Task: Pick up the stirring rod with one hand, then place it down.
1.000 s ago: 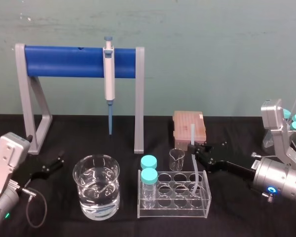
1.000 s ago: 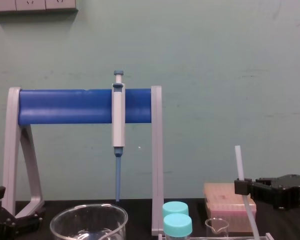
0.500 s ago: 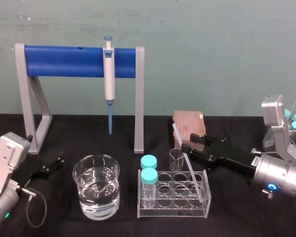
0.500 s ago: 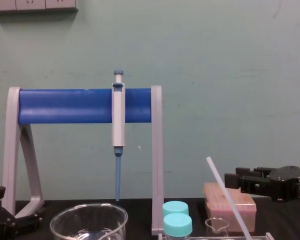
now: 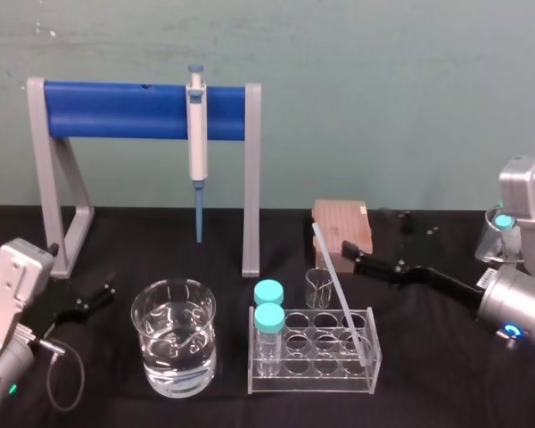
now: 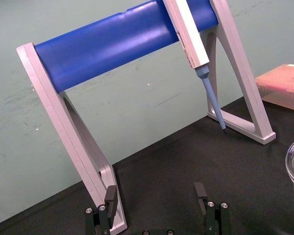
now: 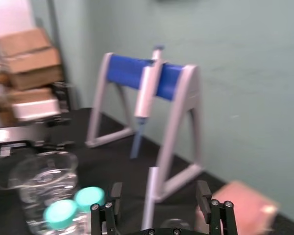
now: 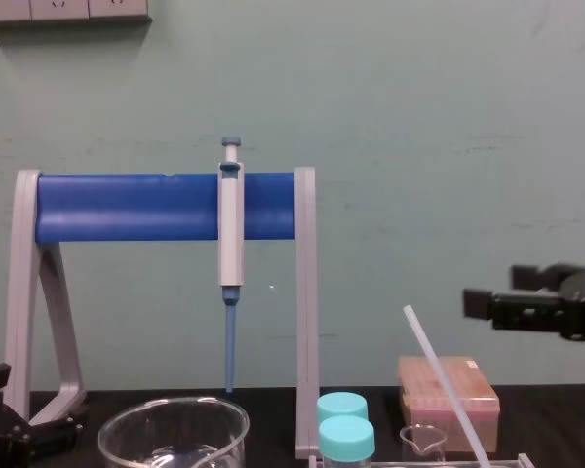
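The stirring rod (image 5: 339, 290), thin and translucent white, leans in the clear tube rack (image 5: 314, 385) with its lower end in a front right hole and its top tilted toward the back left. It also shows slanting in the chest view (image 8: 439, 370). My right gripper (image 5: 367, 234) is open, just right of and behind the rod's top, touching nothing. From the right wrist, the rod (image 7: 150, 196) stands free between the spread fingers (image 7: 203, 190). My left gripper (image 6: 155, 192) is parked open at the table's left (image 5: 94, 299), with nothing in it.
A grey-and-blue pipette (image 5: 197, 125) hangs on the blue-barred stand (image 5: 125, 111) at the back. A glass beaker of water (image 5: 174, 337) stands left of the rack. Two teal-capped vials (image 5: 268, 316) fill its left holes. A small beaker (image 5: 318, 287) and a pink tip box (image 5: 341, 232) sit behind it.
My right gripper has opened and let go of the rod, then drawn back to the right and upward. The rod has tipped from upright to leaning left in the rack.
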